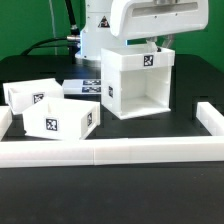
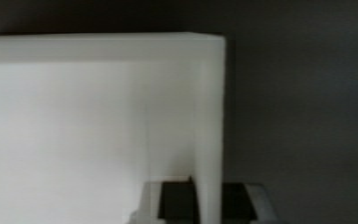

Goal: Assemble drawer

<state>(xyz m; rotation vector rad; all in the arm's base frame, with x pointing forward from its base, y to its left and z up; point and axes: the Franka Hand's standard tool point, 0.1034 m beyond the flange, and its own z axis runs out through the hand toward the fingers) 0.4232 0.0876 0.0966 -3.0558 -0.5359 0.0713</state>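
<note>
The white open-fronted cube housing (image 1: 140, 85) stands upright on the black table, its opening facing the front and a tag on its top front. My gripper (image 1: 158, 45) reaches down onto its top at the exterior view's right. In the wrist view the gripper (image 2: 206, 200) straddles the housing's thin side wall (image 2: 208, 120), with the dark fingers (image 2: 172, 200) pressed against it on both sides. Two smaller white tagged trays lie at the exterior view's left, one farther back (image 1: 30, 95) and one nearer (image 1: 62, 122).
A long low white wall (image 1: 110, 152) runs along the front, with side walls running back at the left (image 1: 6, 120) and right (image 1: 210, 118). The marker board (image 1: 85, 87) lies flat behind the trays. The robot base and cables stand at the back.
</note>
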